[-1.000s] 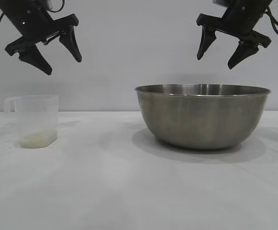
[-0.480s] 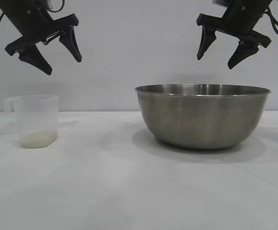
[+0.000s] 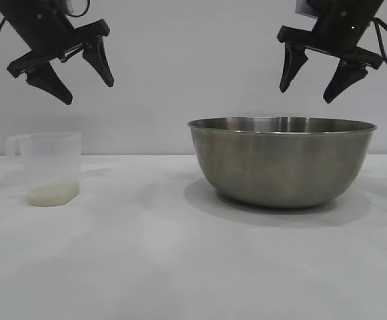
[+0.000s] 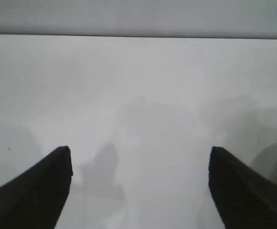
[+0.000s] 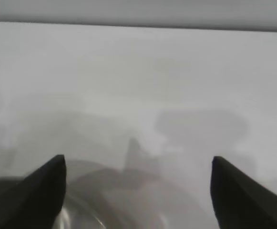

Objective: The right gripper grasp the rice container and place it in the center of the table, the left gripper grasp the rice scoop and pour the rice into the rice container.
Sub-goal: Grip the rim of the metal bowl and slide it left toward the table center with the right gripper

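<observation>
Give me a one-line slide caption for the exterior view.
Two open black tools, left and right, hang above translucent plastic scoop and large steel bowl on white table.

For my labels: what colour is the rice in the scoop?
Off-white, slightly yellowish rice; exterior view shows it best.

You get even, soft light; faint shadows on tabletop (image 3: 180, 267); wrist views hazy, claw tips blurred.

Robot test bench, plain white table (image 3: 180, 267), bare grey wall (image 3: 193, 67), two black arms overhead
</observation>
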